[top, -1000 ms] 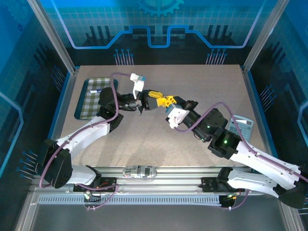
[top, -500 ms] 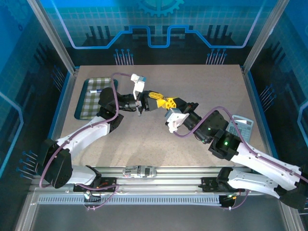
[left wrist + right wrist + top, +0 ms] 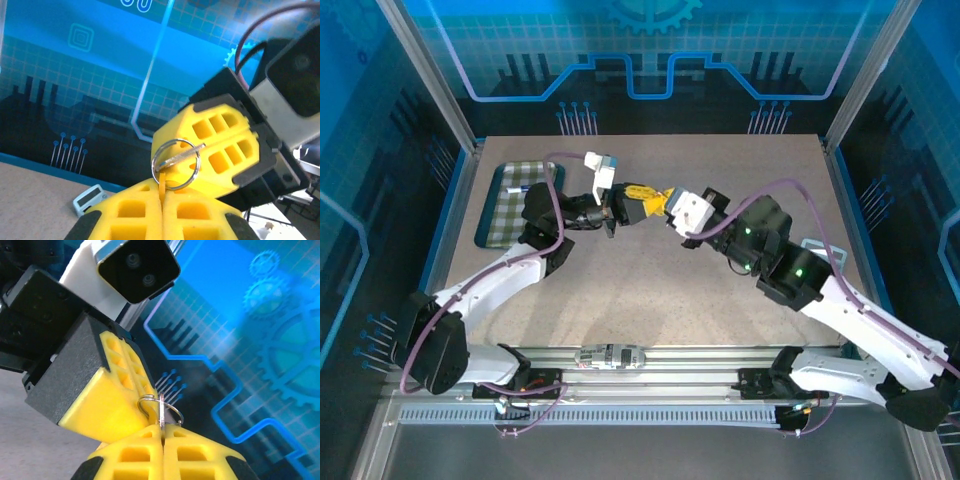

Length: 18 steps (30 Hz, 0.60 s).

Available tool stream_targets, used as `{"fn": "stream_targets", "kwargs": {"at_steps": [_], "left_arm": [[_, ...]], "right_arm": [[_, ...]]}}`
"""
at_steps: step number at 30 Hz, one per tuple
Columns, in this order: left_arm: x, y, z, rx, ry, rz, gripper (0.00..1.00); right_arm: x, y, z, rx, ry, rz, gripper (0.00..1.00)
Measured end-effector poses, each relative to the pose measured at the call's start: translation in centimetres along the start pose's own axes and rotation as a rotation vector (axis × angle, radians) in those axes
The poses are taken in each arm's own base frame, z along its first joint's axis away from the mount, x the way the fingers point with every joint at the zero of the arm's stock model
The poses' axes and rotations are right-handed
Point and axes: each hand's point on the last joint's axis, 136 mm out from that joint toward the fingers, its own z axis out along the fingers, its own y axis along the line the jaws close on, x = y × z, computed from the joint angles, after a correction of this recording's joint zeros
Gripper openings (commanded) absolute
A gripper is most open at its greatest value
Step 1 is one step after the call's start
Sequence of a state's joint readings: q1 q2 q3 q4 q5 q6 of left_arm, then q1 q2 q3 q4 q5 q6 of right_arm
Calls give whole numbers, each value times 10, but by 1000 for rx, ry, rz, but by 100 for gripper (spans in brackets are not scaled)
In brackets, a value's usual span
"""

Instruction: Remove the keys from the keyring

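Note:
My two grippers meet tip to tip above the table's middle back: the left gripper (image 3: 636, 198) and the right gripper (image 3: 661, 201). In the left wrist view the left gripper (image 3: 162, 194) is shut on the keyring's small orange tag (image 3: 162, 184). The keyring's silver ring (image 3: 152, 162) hangs through the tag. The grey metal key (image 3: 180, 156) lies across the ring and runs into the right arm's yellow fingers (image 3: 220, 147). In the right wrist view the right gripper (image 3: 162, 434) is shut on the key (image 3: 161, 411), seen edge-on. The ring (image 3: 178, 413) loops around the key, beside the left fingers (image 3: 110, 405).
A tray lined with checked cloth (image 3: 492, 210) lies at the table's back left, behind the left arm. A small pale device (image 3: 822, 256) lies near the right edge, partly under the right arm. Blue enclosure walls stand close around the table.
The right arm has turned a little, and its gripper still meets the left one head-on from the right. The left gripper has hardly moved. Both stay shut.

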<state>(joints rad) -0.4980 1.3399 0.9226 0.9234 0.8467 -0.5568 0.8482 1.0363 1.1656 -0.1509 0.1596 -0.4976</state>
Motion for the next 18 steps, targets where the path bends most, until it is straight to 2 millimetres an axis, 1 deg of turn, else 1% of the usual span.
{"fn": "stream_targets", "kwargs": {"at_steps": [3, 7, 10, 12, 13, 15, 16, 18], "left_arm": [[4, 2, -3, -20, 1, 21, 0], [16, 4, -4, -33, 31, 34, 0], [23, 4, -4, -39, 52, 45, 0], [23, 2, -5, -39, 56, 59, 0], [23, 1, -6, -39, 56, 70, 2], [21, -1, -7, -41, 51, 96, 13], [20, -2, -7, -44, 45, 114, 16], [20, -4, -8, -46, 36, 135, 19]], "right_arm": [[3, 1, 3, -70, 27, 119, 0], [15, 5, 3, -150, 59, 265, 0], [20, 11, 1, -199, 80, 327, 0], [18, 13, 1, -226, 91, 351, 0], [16, 13, 0, -239, 95, 360, 0], [10, 14, 1, -268, 113, 376, 0], [9, 14, 2, -282, 124, 383, 0], [5, 15, 5, -307, 149, 401, 0]]}}
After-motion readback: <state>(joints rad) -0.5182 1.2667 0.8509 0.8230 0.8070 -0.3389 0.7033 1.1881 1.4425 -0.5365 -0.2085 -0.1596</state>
